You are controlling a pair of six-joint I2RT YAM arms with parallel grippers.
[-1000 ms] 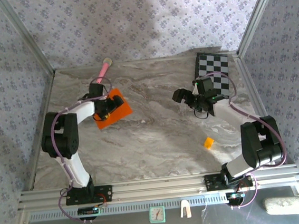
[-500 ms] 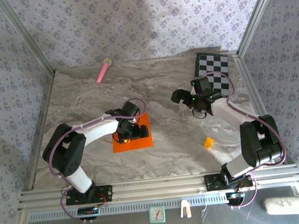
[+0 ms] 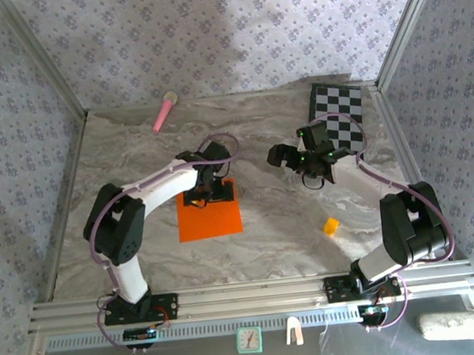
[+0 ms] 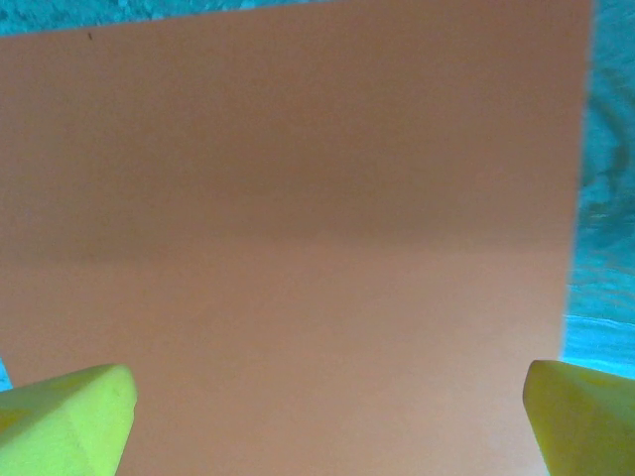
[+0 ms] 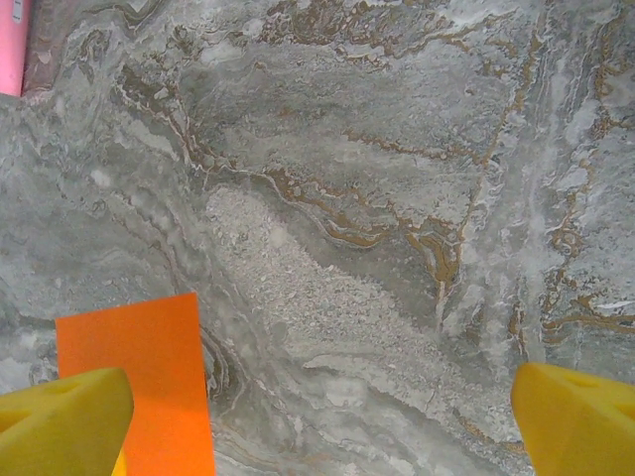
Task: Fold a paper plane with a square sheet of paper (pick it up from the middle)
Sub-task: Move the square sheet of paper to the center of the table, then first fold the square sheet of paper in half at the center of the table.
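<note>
The square sheet of paper [image 3: 210, 219], bright orange, lies flat and uncreased on the marble table left of centre. My left gripper [image 3: 207, 194] hovers over the sheet's far edge. In the left wrist view the sheet [image 4: 298, 228] spreads under my open left gripper [image 4: 327, 426], its yellow fingertips [image 4: 64, 421] wide apart with nothing between them. My right gripper [image 3: 290, 157] hangs open to the right of the sheet, apart from it. In the right wrist view my right gripper [image 5: 322, 426] is over bare marble, with a corner of the sheet [image 5: 139, 387] at lower left.
A checkerboard [image 3: 337, 113] lies at the back right corner. A pink stick [image 3: 163, 111] [image 5: 12, 45] rests near the back wall at left. A small yellow-orange block [image 3: 331, 225] sits at the front right. Metal frame rails and patterned walls close in the table.
My left arm brought the sheet from the left side to the middle, laid it flat and let go. Its gripper then drew back to the sheet's far edge. The right arm barely shifted.
</note>
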